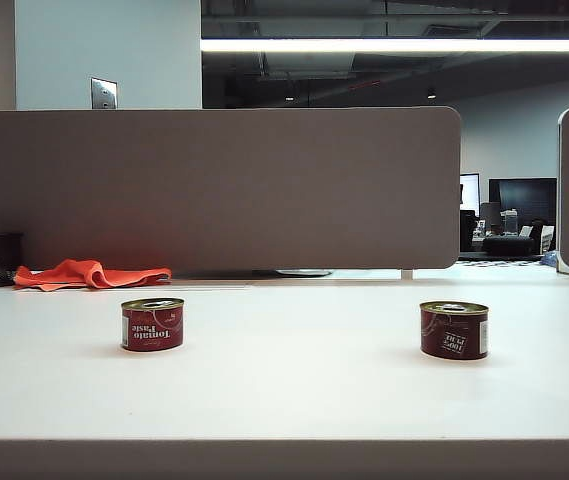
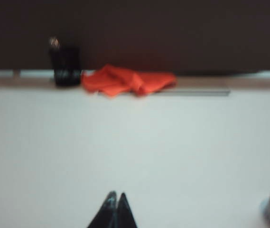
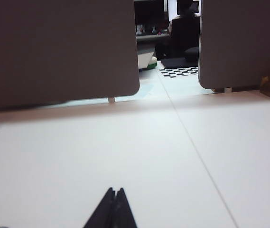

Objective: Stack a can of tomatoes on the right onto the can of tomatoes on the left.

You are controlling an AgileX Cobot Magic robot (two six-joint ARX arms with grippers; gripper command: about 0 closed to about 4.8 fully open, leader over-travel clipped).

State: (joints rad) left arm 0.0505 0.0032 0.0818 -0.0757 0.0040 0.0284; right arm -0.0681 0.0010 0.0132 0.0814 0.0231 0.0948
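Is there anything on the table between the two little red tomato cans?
No, nothing visible. Only bare white table lies between the right red tomato can and the left red tomato can. The orange cloth sits farther back, by the divider.

A ceiling strip light (image 1: 402, 45) lit the exterior view evenly and sharply; each can cast only a faint, soft shadow on the pale counter (image 1: 294, 390). The left wrist view was blurred throughout, its backdrop dark. The right wrist view was clearer, slightly soft.
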